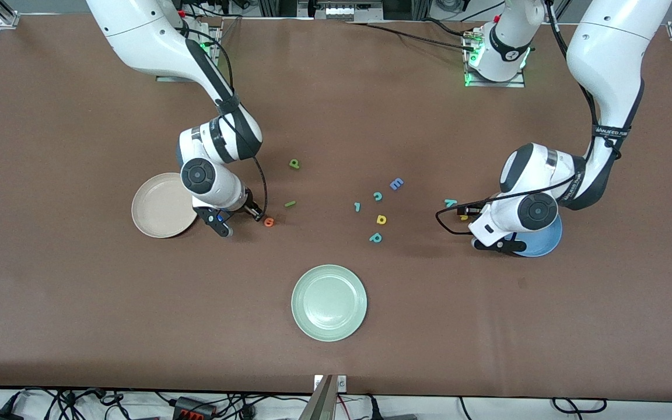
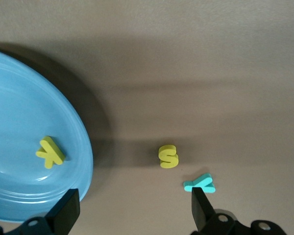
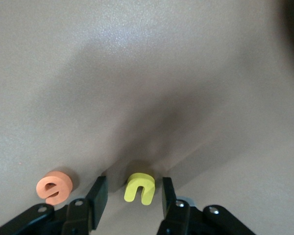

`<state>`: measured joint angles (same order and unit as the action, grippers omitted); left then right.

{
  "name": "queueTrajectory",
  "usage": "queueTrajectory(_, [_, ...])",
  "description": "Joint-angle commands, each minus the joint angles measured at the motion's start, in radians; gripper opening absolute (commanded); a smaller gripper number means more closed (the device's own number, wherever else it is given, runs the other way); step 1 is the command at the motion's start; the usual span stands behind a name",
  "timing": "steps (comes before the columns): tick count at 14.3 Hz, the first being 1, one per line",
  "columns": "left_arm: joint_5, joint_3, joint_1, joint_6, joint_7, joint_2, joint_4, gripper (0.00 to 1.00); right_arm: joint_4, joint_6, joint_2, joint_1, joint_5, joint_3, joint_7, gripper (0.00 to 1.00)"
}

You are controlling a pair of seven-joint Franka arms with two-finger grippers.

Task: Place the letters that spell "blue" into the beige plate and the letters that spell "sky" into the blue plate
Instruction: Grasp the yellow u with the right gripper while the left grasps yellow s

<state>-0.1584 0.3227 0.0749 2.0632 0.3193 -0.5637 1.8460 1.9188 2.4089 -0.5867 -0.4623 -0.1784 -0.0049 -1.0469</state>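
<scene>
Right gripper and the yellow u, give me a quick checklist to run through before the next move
1. The yellow u sits between the right gripper fingers: ok.
2. Fingers shut on it: not ok, a gap shows on each side.
3. Orange e clear of the fingers: ok, it lies just outside one finger.
4. Beige plate beside the gripper, bare part free: ok.
5. Left gripper open, holding nothing: ok.
6. Blue plate already holds the yellow k: ok; yellow s and teal y lie on the table: not ok.

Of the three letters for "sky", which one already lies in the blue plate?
The yellow k; it lies in the blue plate, while the yellow s and teal y lie on the table beside it.
</scene>
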Motion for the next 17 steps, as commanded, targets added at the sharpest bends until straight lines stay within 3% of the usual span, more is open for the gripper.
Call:
queueTrajectory(1, [-0.007,0.007,0.014,0.142,0.032,0.007,0.093,1.0,-0.014,-0.007,-0.009,-0.002,-0.009,0.003,-0.018,0.41])
queueTrajectory(5, [-0.007,0.009,0.008,0.172,0.046,0.004,0.099,0.97,-0.011,-0.01,-0.009,-0.006,-0.006,0.003,-0.01,0.28])
queueTrajectory(10, [-0.007,0.007,0.006,0.228,0.046,-0.024,0.101,0.61,-0.017,-0.01,0.016,-0.002,0.002,0.003,0.057,0.17])
queueTrajectory(14, [-0.007,0.009,0.005,0.252,0.046,-0.042,0.101,0.6,-0.021,-0.083,0.077,0.013,0.005,-0.026,0.178,0.17])
queueTrajectory(17, [-0.007,0.009,0.005,0.259,0.046,-0.047,0.102,0.56,-0.018,-0.227,0.113,0.01,0.007,-0.117,0.361,0.17])
